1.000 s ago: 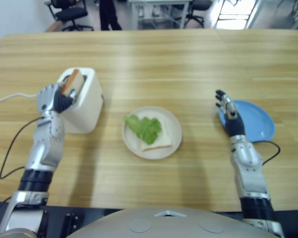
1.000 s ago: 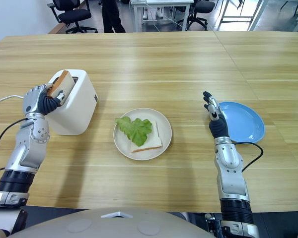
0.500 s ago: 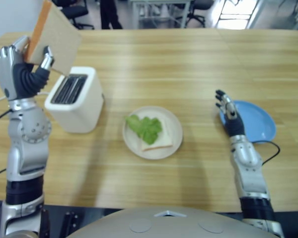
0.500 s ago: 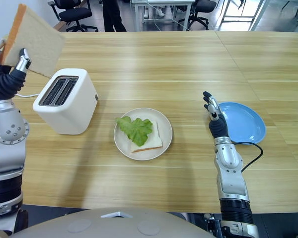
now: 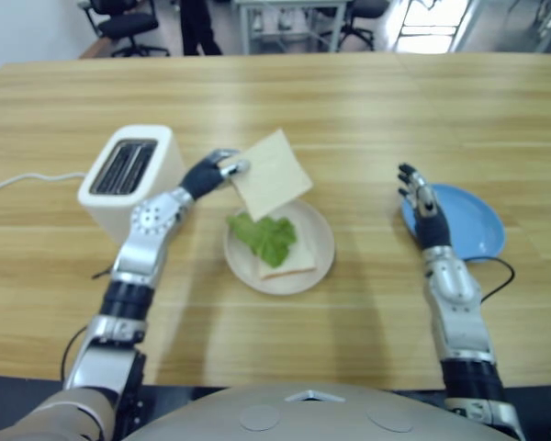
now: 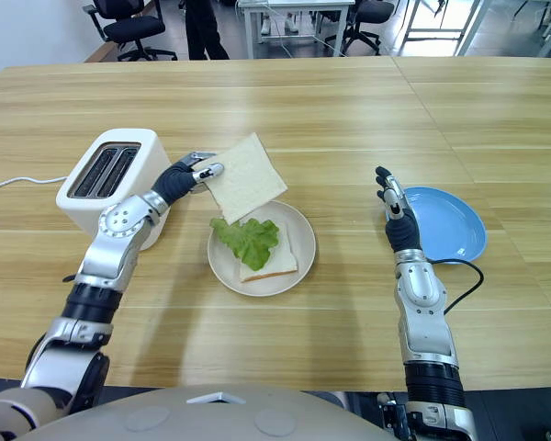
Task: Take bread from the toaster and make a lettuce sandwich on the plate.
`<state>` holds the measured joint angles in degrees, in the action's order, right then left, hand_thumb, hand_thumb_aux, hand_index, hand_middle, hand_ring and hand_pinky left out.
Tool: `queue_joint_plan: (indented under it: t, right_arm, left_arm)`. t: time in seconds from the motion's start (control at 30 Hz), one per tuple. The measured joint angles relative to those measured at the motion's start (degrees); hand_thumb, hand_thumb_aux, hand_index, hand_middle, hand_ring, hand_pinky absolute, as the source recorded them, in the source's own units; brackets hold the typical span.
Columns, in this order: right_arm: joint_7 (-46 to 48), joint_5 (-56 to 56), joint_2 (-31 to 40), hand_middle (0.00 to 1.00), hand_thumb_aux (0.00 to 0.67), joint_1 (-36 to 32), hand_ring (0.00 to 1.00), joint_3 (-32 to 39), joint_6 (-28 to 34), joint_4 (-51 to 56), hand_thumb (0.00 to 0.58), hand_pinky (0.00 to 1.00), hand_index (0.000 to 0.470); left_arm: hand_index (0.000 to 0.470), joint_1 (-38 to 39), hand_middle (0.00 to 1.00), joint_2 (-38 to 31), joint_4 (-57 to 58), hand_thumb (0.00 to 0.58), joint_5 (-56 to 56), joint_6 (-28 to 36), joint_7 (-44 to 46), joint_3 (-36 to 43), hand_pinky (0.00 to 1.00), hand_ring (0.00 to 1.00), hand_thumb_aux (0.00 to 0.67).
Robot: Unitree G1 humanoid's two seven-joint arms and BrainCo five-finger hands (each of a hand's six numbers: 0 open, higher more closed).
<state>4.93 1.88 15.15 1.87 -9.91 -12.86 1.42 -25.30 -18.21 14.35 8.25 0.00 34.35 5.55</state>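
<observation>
Left robot hand (image 6: pixel 188 175): grasping bread slice (image 6: pixel 248 176), moved from upper left to centre, over plate (image 6: pixel 303 243) edge. Right robot hand (image 6: pixel 392 216): released, unmoved.

Bright even indoor light, daylight glare at top right, soft sheen on the table (image 6: pixel 349 101), faint shadow under the plate (image 6: pixel 257 290)

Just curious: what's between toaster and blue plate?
Both views: a beige plate with bread and lettuce, the left hand holding a slice at its rim, then the right hand.

White boxy toaster (image 6: pixel 108 188), cream bread slice (image 6: pixel 246 177), green lettuce leaf (image 6: pixel 246 241), beige round plate (image 6: pixel 303 241) and blue round plate (image 6: pixel 452 225) contrast with the honey wood-grain table (image 6: pixel 349 110).
</observation>
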Motion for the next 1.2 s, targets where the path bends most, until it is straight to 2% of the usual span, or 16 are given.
queue_joint_plan:
  t: [0.3, 0.57, 0.83, 0.97, 1.2]
  right_arm:
    - [-0.4, -0.1, -0.9, 0.00, 0.000, -0.6, 0.00, 0.3, 0.0, 1.0, 0.000, 0.00, 0.000]
    - [-0.5, -0.1, -1.2, 0.00, 0.000, -1.6, 0.00, 0.6, -0.3, 2.3, 0.000, 0.00, 0.000]
    - [-0.5, -1.2, -1.2, 0.00, 0.000, -1.5, 0.00, 1.2, -0.5, 2.1, 0.000, 0.00, 0.000]
    - [-0.5, -3.8, -1.2, 0.00, 0.000, -1.3, 0.00, 2.6, -1.3, 1.3, 0.000, 0.00, 0.000]
    - [-0.5, -17.3, 2.0, 0.00, 0.000, -0.1, 0.00, 11.8, -5.9, -2.2, 0.000, 0.00, 0.000]
  left_arm:
    - [0.460, -12.2, 1.00, 4.2, 20.9, 0.580, -2.1, 2.0, 7.1, 3.7, 1.00, 1.00, 0.670]
    - [0.460, -13.2, 1.00, 4.7, 32.6, 0.580, -6.6, -2.3, 8.4, 5.0, 1.00, 1.00, 0.670]
    - [0.460, -14.0, 1.00, 3.8, 37.7, 0.580, -12.8, -9.6, 7.0, 7.1, 1.00, 1.00, 0.670]
    - [0.460, -13.9, 1.00, 3.8, 37.8, 0.580, -14.2, -11.0, 7.4, 8.1, 1.00, 1.00, 0.670]
    - [0.460, -13.9, 1.00, 3.9, 38.0, 0.580, -15.8, -12.3, 7.4, 8.5, 1.00, 1.00, 0.670]
